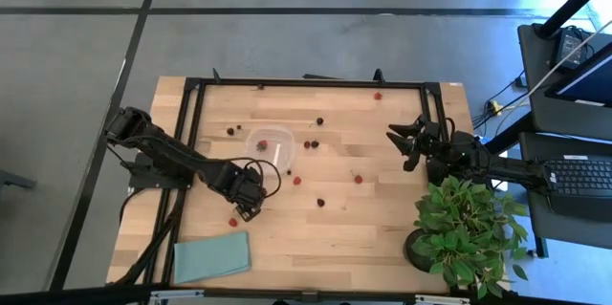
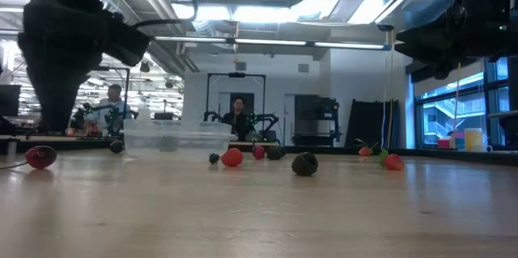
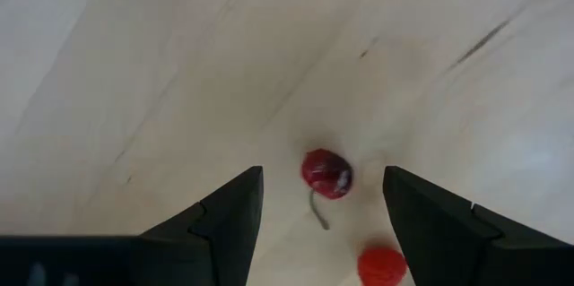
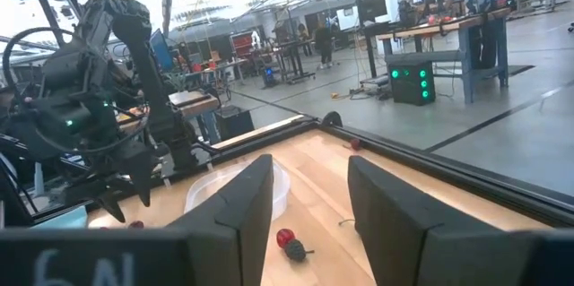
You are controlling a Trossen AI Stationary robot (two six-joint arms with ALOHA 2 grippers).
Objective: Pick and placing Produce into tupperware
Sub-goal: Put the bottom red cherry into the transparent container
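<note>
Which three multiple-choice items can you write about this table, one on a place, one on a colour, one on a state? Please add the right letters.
1. The teal cloth lies: A) near the left arm; B) under the potted plant; C) inside the tupperware.
2. The berry between the left gripper's jaws is: A) green; B) dark red; C) yellow.
3. The left gripper's jaws are: A) shut on the berry; B) open around it; C) out of view.

Answers: 1 A, the high view shows it; 2 B, left wrist view; 3 B, gaps show on both sides.

Produce (image 1: pixel 296 180): tiny red and dark maroon berries, scattered across table. Tupperware (image 1: pixel 271 143): clear, shallow, upright, left of centre, one red berry inside
</note>
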